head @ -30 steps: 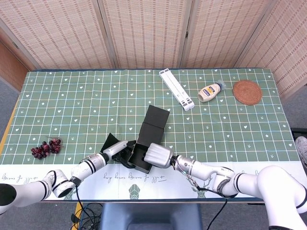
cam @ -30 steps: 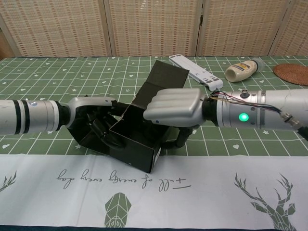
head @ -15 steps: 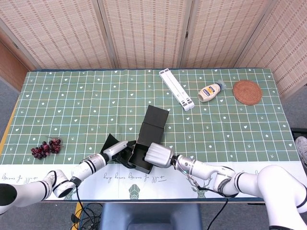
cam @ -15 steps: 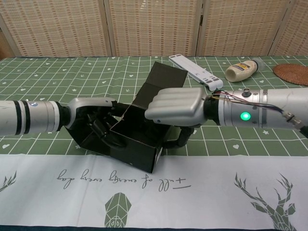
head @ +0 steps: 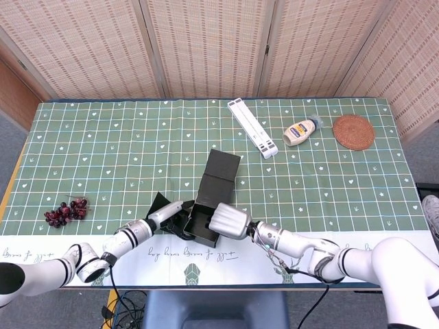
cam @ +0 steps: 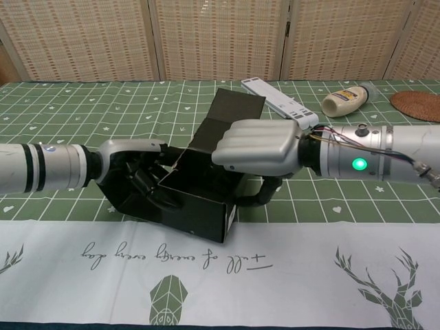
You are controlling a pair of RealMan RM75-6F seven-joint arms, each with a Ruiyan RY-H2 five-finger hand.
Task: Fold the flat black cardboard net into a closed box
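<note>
The black cardboard box (head: 204,224) (cam: 196,206) stands half folded near the table's front edge, its lid flap (head: 221,173) (cam: 230,118) raised toward the back. My left hand (head: 169,214) (cam: 137,172) holds its left side, dark fingers pressed against the left wall. My right hand (head: 228,221) (cam: 256,148) grips the right wall from above, fingers curled over the rim and thumb outside below. A loose black flap (head: 158,201) lies behind the left hand.
A white folded stand (head: 252,127) (cam: 278,102), a mayonnaise bottle (head: 301,130) (cam: 348,99) and a woven coaster (head: 353,131) (cam: 418,105) lie at the back right. Dark grapes (head: 65,212) sit at the front left. The white runner (cam: 240,268) borders the front edge.
The box has turned slightly counter-clockwise on the table and shifted slightly right. The right hand moved a little right and up with it; the left hand barely moved.
</note>
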